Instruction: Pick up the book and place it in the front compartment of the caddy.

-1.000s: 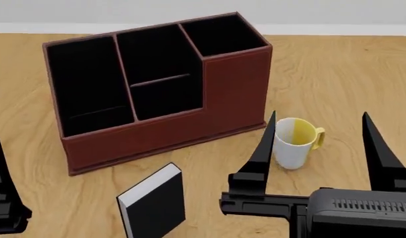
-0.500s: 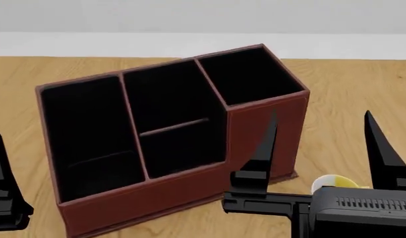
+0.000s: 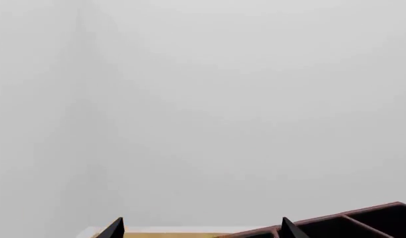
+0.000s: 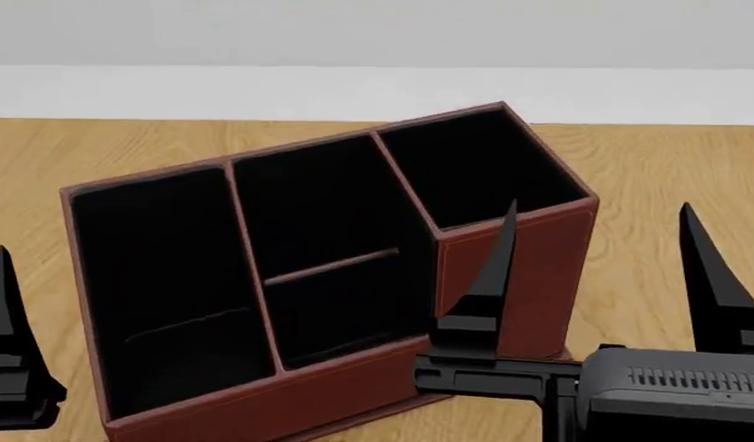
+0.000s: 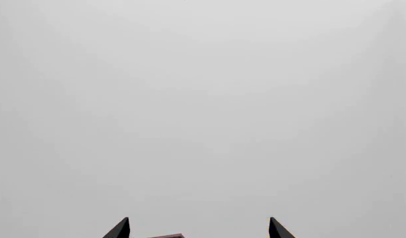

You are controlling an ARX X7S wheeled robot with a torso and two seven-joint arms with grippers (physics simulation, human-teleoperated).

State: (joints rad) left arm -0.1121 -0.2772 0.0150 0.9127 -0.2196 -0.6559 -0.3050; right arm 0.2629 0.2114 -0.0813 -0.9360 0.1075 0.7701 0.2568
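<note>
The reddish-brown caddy (image 4: 542,267) with black lining stands on the wooden table, its tall square cell at the right. Its small middle front compartment (image 4: 340,318) lies below a thin crossbar (image 4: 333,265) and holds nothing. The book is out of view. My right gripper (image 4: 597,210) is open and empty, in front of the caddy's tall end; it also shows in the right wrist view (image 5: 199,224). Of my left gripper only one finger (image 4: 2,313) shows at the left edge; the left wrist view shows it (image 3: 201,225) open and empty, with the caddy's rim (image 3: 361,220) beside it.
The wooden table (image 4: 684,166) runs back to a pale wall with a white strip (image 4: 352,92) behind the caddy. Both wrist views show mostly blank grey wall. A corner of the caddy's rim (image 5: 166,236) shows between the right fingers.
The head view has tilted up: the caddy has slid down and grown larger in view. The book and the mug have dropped out at the bottom. Both grippers stay open.
</note>
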